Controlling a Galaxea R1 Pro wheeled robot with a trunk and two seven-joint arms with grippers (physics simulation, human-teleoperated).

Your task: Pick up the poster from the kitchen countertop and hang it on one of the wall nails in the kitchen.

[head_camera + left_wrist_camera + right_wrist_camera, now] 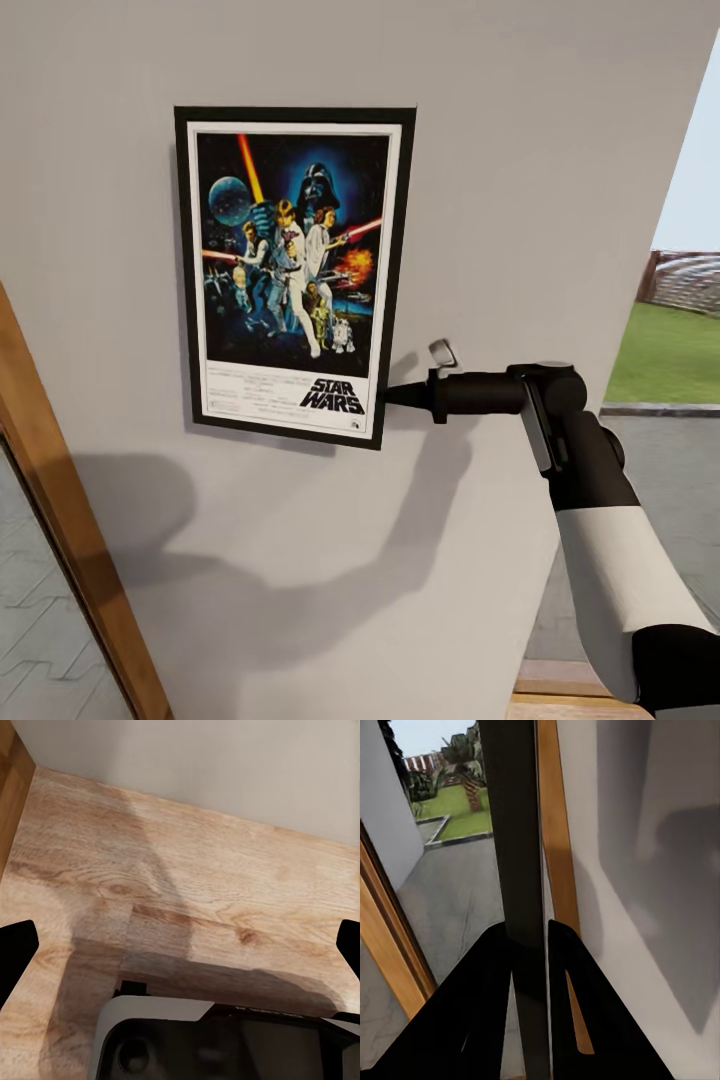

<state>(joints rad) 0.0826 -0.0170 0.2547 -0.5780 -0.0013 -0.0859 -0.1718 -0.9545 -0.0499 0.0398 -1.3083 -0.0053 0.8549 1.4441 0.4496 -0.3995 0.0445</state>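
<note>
door frame: wooden door frame (70,520) runs along the left edge
poster: poster (295,275) sits flat and upright against the pale grey wall (520,150)
right gripper: right gripper (392,396) is pinched tight on the poster's lower right edge
left gripper: left gripper (180,952) is spread wide over a wood floor (187,877), holding nothing

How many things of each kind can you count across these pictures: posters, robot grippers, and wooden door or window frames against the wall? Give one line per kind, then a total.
Posters: 1, the poster against the wall.
Grippers: 2, the right gripper and the left gripper.
Wooden frames: 1, the wooden frame.
Total: 4
</note>
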